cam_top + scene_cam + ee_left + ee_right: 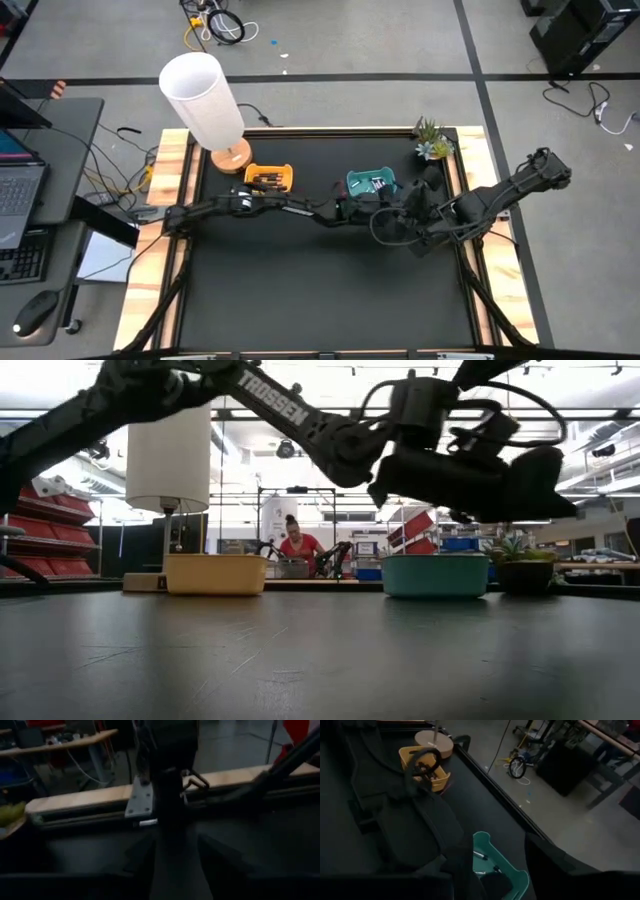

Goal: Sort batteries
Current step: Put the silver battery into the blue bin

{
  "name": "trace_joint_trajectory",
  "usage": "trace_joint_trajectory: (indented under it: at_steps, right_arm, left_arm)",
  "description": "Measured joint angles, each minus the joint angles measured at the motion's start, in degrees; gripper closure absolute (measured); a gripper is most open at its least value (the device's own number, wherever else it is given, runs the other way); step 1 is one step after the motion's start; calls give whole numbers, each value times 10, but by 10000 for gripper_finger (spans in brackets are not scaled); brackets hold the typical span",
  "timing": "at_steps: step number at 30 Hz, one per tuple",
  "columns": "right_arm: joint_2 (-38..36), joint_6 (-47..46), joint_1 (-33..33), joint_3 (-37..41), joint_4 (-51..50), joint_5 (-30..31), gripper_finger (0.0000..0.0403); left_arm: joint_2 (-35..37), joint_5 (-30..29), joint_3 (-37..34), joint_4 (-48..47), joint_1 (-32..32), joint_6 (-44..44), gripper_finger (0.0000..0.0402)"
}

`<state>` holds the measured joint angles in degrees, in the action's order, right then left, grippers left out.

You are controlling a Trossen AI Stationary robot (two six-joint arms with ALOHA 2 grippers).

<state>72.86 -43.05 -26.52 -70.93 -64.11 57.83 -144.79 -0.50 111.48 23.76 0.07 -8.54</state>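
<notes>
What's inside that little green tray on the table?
A few small batteries lie inside the green tray; some look dark, some pale. The right gripper hangs just over it with its fingers apart, hiding part of the floor, so a full count cannot be made.

Both arms cover part of the teal tray (372, 183), hiding some batteries (481, 855); those in the yellow tray (268, 178) are too small to count.
</notes>
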Motion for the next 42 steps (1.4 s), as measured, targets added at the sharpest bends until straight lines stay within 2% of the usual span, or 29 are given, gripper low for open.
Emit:
trace_joint_trajectory:
  at_steps: [3, 9, 14, 19, 23, 28, 30, 36, 38, 42]
  right_arm:
    - [0, -1, 0, 7, 0, 2, 238]
    - [0, -8, -2, 19, -2, -7, 240]
    - [-23, -19, -8, 20, -6, -6, 240]
    - [-60, -51, -2, 19, -8, 21, 240]
    - [-80, -104, 42, 19, -37, 19, 240]
    - [-75, -119, 125, 19, -70, -30, 241]
    - [-72, -111, 159, 19, -74, -64, 241]
    - [-17, -99, 278, 19, -171, -242, 251]
    - [11, -83, 303, 19, -203, -281, 259]
    - [67, -28, 343, 19, -260, -339, 297]
  left_arm:
    - [-40, 12, 68, -28, 5, 1, 227]
    - [-107, 18, 176, -71, 9, 7, 225]
    - [-97, 27, 175, -134, 7, 15, 234]
    - [-62, 36, 120, -114, 2, 10, 265]
    - [-11, 34, 12, -43, -10, 10, 294]
    - [113, -15, -197, 107, -31, -9, 320]
    - [158, -28, -274, 152, -40, -15, 324]
    - [276, -73, -493, 241, -80, -29, 327]
    - [312, -77, -552, 281, -93, -32, 327]
    - [373, -114, -645, 292, -120, -25, 328]
